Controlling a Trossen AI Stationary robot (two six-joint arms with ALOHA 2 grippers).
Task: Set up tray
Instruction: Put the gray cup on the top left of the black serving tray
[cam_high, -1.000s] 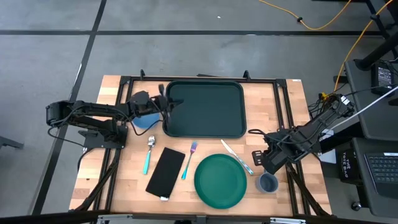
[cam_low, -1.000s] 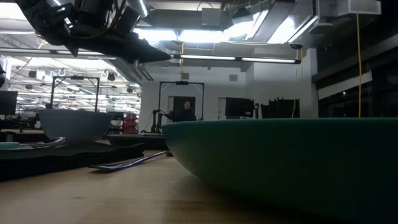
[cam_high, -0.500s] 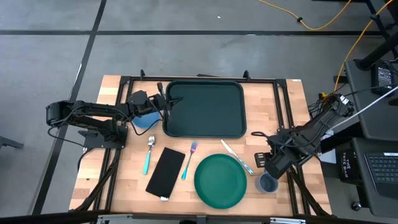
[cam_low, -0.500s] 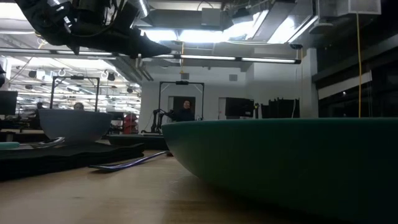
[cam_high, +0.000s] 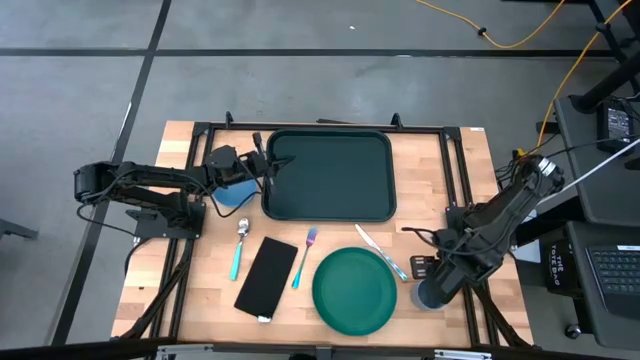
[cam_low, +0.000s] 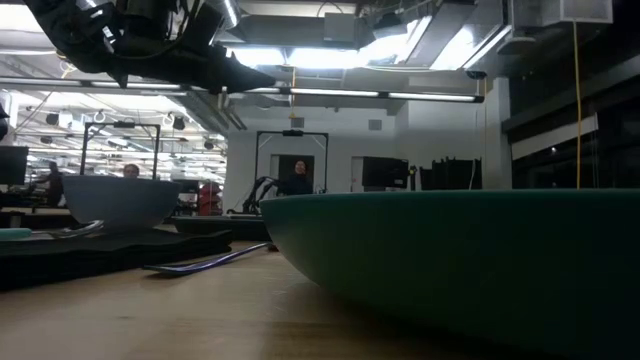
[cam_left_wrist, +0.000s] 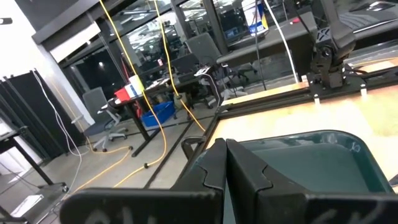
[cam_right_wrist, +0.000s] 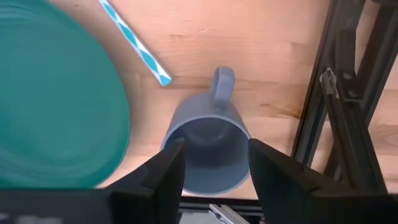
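The dark green tray (cam_high: 330, 175) lies at the middle of the table's far half. My left gripper (cam_high: 268, 165) is shut and hovers level over the tray's left rim (cam_left_wrist: 205, 155), above a blue bowl (cam_high: 232, 195). My right gripper (cam_right_wrist: 211, 171) points down, open, over the blue mug (cam_right_wrist: 208, 146) at the near right. Both fingers hang above the mug, and the handle points away from the gripper. The mug (cam_high: 430, 297) stands upright on its base beside the round green plate (cam_high: 354, 291).
A knife (cam_high: 380, 252) lies between the plate and the tray. A fork (cam_high: 305, 256), a flat black rectangle (cam_high: 267, 277) and a spoon (cam_high: 240, 248) lie left of the plate. The table's black frame rail (cam_right_wrist: 336, 112) runs close by the mug.
My right gripper has moved toward the table's near right corner and a little down, its wrist turning. It now stands over the mug and covers most of it in the high view.
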